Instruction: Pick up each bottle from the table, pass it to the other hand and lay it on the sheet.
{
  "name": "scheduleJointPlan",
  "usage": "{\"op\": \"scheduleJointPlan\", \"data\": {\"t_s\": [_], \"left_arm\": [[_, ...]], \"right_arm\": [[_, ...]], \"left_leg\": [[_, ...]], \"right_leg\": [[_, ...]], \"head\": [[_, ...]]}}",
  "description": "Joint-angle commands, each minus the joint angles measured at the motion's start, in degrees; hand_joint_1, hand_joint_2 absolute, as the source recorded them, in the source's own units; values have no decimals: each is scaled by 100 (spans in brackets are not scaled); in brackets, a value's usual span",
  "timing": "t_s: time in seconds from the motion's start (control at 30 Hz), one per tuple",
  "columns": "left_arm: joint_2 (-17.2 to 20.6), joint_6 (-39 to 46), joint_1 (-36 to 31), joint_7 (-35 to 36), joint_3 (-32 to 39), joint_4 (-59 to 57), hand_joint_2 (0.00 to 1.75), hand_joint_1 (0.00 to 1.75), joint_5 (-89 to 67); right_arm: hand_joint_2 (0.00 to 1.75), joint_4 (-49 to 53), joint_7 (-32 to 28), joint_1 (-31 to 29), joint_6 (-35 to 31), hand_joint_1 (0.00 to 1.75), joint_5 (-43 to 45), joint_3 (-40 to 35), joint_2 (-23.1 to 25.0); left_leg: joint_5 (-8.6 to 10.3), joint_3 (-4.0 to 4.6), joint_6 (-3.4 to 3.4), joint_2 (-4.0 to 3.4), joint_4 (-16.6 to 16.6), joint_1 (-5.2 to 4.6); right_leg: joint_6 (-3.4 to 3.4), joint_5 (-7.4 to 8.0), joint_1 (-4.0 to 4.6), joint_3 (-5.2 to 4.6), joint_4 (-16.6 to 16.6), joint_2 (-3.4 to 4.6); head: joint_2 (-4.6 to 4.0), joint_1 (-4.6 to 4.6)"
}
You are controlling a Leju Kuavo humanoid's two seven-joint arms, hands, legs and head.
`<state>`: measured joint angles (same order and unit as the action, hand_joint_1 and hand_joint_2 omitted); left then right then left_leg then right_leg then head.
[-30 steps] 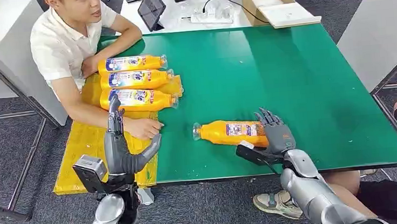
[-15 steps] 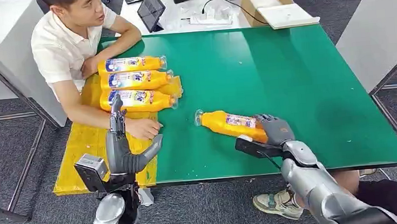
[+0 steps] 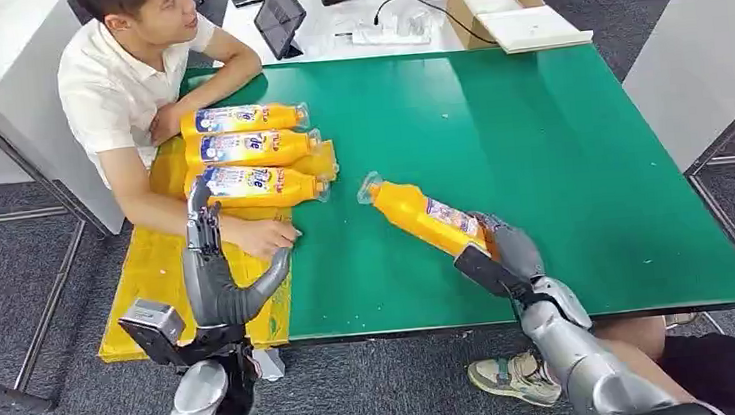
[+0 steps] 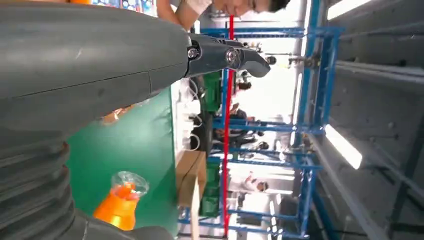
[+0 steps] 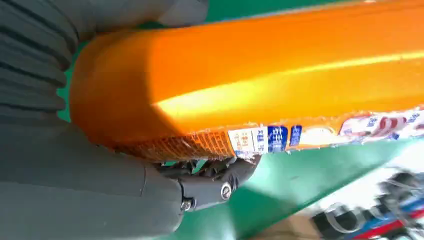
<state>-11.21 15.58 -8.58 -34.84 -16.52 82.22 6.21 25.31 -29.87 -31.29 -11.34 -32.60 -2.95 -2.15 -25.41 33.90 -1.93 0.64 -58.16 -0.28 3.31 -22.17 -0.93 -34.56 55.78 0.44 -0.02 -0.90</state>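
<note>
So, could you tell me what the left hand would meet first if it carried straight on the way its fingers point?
Probably the seated person, beyond the orange bottles on the yellow sheet. Height is unclear, so it might pass above the bottles.

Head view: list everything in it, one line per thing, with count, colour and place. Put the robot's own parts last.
Table: one, green top, centre.
Sheet: one, yellow, over the table's left edge.
Bottles on the sheet: three, orange with blue and white labels, lying side by side.
Held bottle: one, orange, cap end raised toward the table's middle.
Cardboard box: one, brown, open, on the white table behind.
Tablet: one, dark, propped up on the white table.
Person: one, white shirt, seated at the left, a hand on the sheet.
Shoe: one, pale, on the floor below the table.
Left hand: grey, raised over the sheet, holding nothing.
Right hand: grey, gripping the held bottle's base.
</note>
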Motion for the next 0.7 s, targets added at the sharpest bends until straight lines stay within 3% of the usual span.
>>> {"op": "scheduleJointPlan", "data": {"t_s": [0.03,0.23,0.27,0.4,0.53,0.7], "left_arm": [[-31,257,39,-142,359,139,175,0,193],[-40,280,37,-141,356,104,175,0,204],[-51,294,36,-132,361,91,175,0,222],[40,352,-3,-169,286,14,175,0,17],[221,-686,-47,627,-9,-323,175,0,319],[242,-1578,-169,757,-342,-938,175,0,440]], "right_arm": [[175,2802,-472,1110,284,175,1028,-266,816],[175,3009,-352,1210,183,175,1284,-520,686],[175,3183,-579,1281,166,175,1429,-573,736],[175,4175,-519,1793,147,175,1511,-1120,861],[175,4221,-449,1916,-138,175,1480,-1438,859],[175,3631,-536,1697,55,175,1442,-1853,882]], "left_leg": [[-4,6,12,-18,2,4],[-5,28,10,7,0,8],[-11,20,13,4,-1,9],[-4,37,11,21,1,5],[-11,22,18,13,6,6],[-1,35,9,19,8,2]], "right_leg": [[-12,-2,5,-13,4,13],[-10,-6,8,-29,4,3],[-14,-12,9,-21,6,3],[-11,-8,2,-31,3,-4],[-20,-14,5,-21,2,0],[-10,-6,1,-36,-5,-1]], "head": [[0,0],[0,0],[0,0],[0,-4],[0,0],[0,0]]}}
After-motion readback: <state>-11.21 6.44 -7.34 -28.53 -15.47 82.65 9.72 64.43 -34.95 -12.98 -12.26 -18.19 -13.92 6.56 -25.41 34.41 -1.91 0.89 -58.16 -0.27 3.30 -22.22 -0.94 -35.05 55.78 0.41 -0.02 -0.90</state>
